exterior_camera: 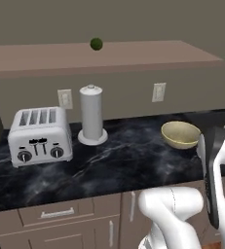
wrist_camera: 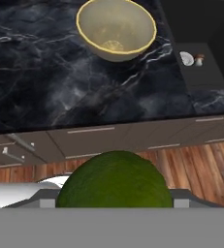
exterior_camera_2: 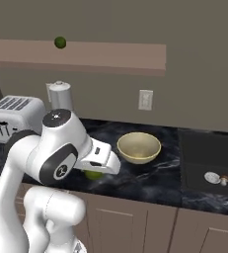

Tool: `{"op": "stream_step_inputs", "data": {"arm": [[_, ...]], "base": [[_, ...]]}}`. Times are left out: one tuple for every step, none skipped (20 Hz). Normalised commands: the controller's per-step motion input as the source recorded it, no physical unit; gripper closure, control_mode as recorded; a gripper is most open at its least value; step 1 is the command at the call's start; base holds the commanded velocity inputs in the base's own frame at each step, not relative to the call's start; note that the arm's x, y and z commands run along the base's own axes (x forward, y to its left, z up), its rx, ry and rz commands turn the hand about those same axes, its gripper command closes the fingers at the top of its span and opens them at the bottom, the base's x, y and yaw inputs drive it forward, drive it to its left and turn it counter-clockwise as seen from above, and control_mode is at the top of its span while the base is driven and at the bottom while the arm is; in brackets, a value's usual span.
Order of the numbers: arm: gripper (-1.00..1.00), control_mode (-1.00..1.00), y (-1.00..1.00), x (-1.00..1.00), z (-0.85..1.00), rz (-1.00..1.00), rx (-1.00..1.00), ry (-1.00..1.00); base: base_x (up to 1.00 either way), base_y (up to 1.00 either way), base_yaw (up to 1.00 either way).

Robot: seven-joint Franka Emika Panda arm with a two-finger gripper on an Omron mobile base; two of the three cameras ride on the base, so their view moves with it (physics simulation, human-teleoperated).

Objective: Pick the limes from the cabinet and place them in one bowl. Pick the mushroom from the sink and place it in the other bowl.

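We've got a lime [wrist_camera: 114, 180] clamped in the gripper [exterior_camera_2: 94, 173], big and green at the bottom of the hand view, our fingers closed on it. In the right base view it peeks out under the hand, hanging over the front edge of the black marble counter [exterior_camera: 119, 160]. Ahead of us sits the pale yellow bowl [wrist_camera: 116, 29], upright on the counter. The second lime [exterior_camera: 96, 44] rests up on the reddish-brown cabinet shelf [exterior_camera: 133, 56], above the paper towel holder [exterior_camera: 91, 115] and the silver toaster [exterior_camera: 39, 135]. Off to the right, the mushroom [exterior_camera_2: 224, 180] sits in the black sink [exterior_camera_2: 209, 163], just beside the round silver drain [exterior_camera_2: 212, 177].
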Motion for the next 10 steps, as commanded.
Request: {"op": "stream_step_inputs", "data": {"arm": [[1.0,1.0,0.0,0.0,0.0,0.0,0.0,0.0],[1.0,1.0,0.0,0.0,0.0,0.0,0.0,0.0],[1.0,1.0,0.0,0.0,0.0,0.0,0.0,0.0],[1.0,1.0,0.0,0.0,0.0,0.0,0.0,0.0],[1.0,1.0,0.0,0.0,0.0,0.0,0.0,0.0],[1.0,1.0,0.0,0.0,0.0,0.0,0.0,0.0],[1.0,1.0,0.0,0.0,0.0,0.0,0.0,0.0],[1.0,1.0,0.0,0.0,0.0,0.0,0.0,0.0],[1.0,1.0,0.0,0.0,0.0,0.0,0.0,0.0],[1.0,1.0,0.0,0.0,0.0,0.0,0.0,0.0]], "base": [[0.06,-0.54,0.0],[0.06,-0.54,0.0],[0.07,-0.53,0.0],[0.09,-0.52,0.0],[0.09,-0.49,0.0],[0.1,-0.44,0.0],[0.1,-0.38,0.0],[0.1,-0.3,0.0],[0.04,-0.17,0.04],[0.0,-0.05,0.0]]}}
